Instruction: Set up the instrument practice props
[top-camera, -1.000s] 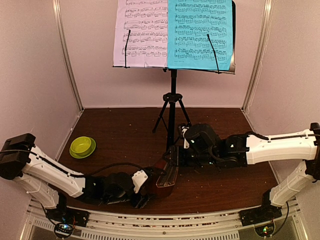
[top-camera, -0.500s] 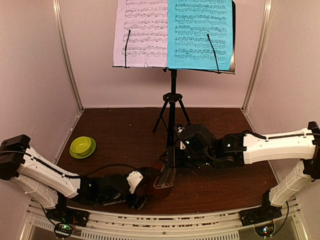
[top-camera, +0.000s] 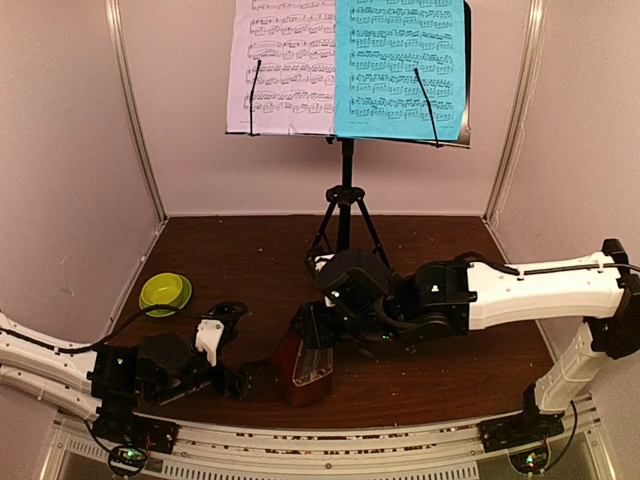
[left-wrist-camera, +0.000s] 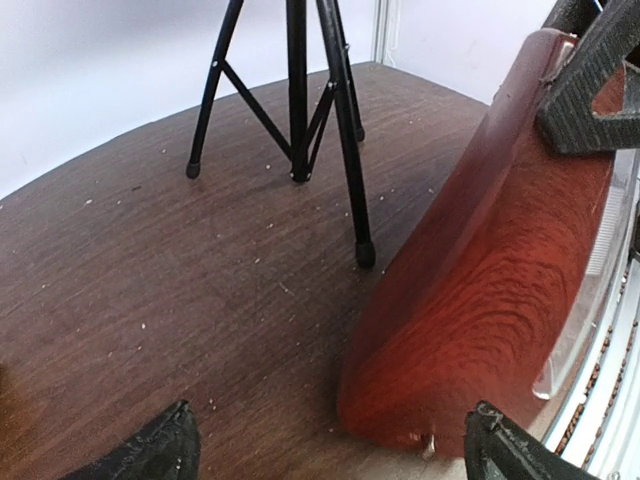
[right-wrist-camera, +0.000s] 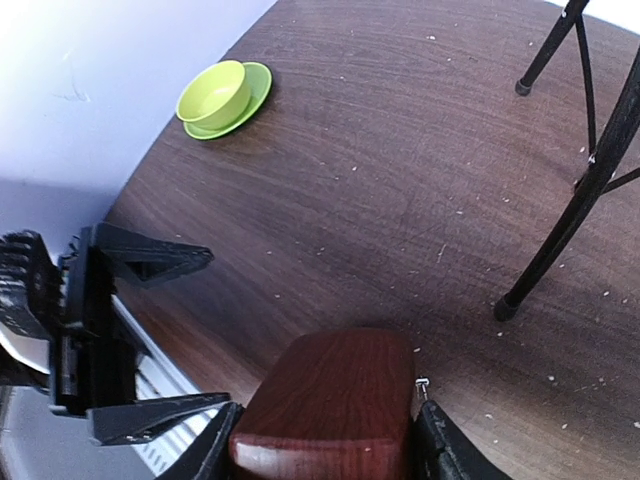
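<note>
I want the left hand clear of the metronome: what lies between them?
Only a strip of bare table, seen in the top view, separates the left hand and metronome.

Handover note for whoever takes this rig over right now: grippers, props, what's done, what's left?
Left gripper: open, beside the metronome, not touching it.
Right gripper: shut on the metronome's sides.
Props: music stand upright at the back, white sheet and cyan sheet on it; metronome front centre, tilted.
Done: stand and sheets look set.
To do: probably stand the metronome upright, then release.
</note>
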